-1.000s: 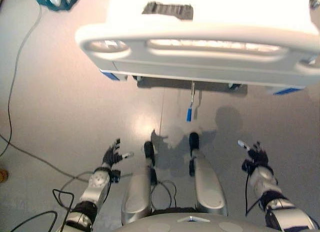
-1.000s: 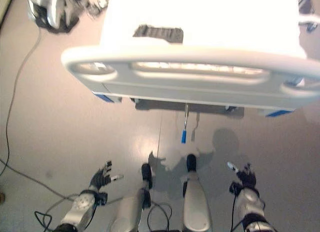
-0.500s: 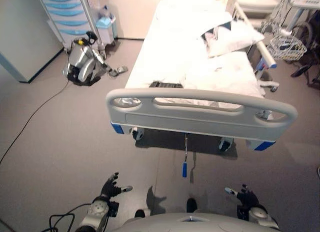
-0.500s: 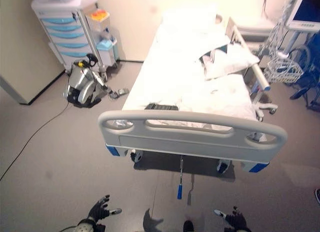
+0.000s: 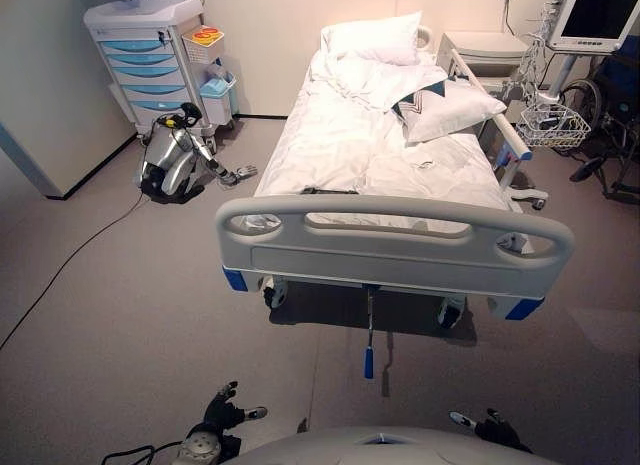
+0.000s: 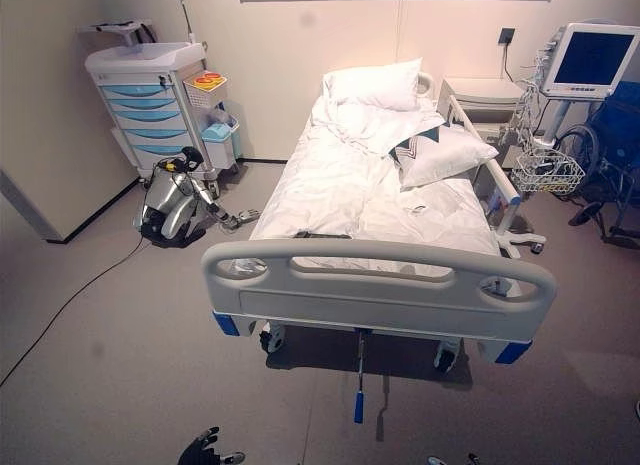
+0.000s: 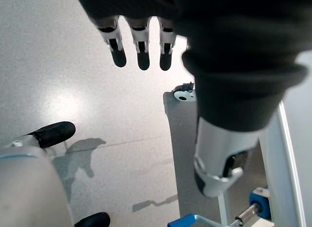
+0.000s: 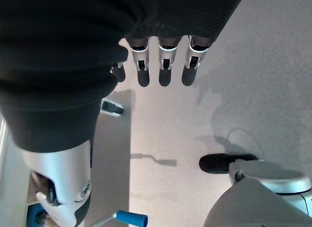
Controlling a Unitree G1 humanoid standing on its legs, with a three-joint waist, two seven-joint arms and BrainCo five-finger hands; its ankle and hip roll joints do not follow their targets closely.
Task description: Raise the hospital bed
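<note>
Ahead of both hands, well apart from the fingertips, stands the bed (image 5: 390, 165), long axis running straight away from the robot, footboard (image 5: 395, 247) nearest, pillows (image 6: 375, 83) at the far end. White sheets rumpled; a dark flat item (image 5: 330, 192) lies on the mattress just behind the footboard, too small to identify. From under the footboard's middle a crank (image 5: 369, 330) hangs out toward the robot, thin rod ending in a blue grip (image 5: 368, 363) that points down at the floor between the two hands.

Left hand (image 5: 222, 417) low over the floor, fingers (image 7: 141, 46) straight and spread, holding nothing. Right hand (image 8: 163, 66) likewise: fingers extended in a row, thumb apart, nothing in it. Neither touches the crank.

The eye views give the room: a cart (image 6: 150, 100) of blue drawers against the wall beyond the left fingers, a small side basket (image 6: 207, 88) on it holding something orange and yellow, a blue bin (image 6: 218, 133) beside it. A silver humanoid robot (image 5: 175, 160) sits on the floor by the cart. Beyond the right fingers, a wire basket (image 6: 546, 171) on a stand, contents unclear, and a monitor (image 6: 593, 59) above it.

The wrist views also show the blue grip (image 8: 131, 218) with its rod, and near the left hand a blue corner (image 7: 187, 220), probably of the footboard.
</note>
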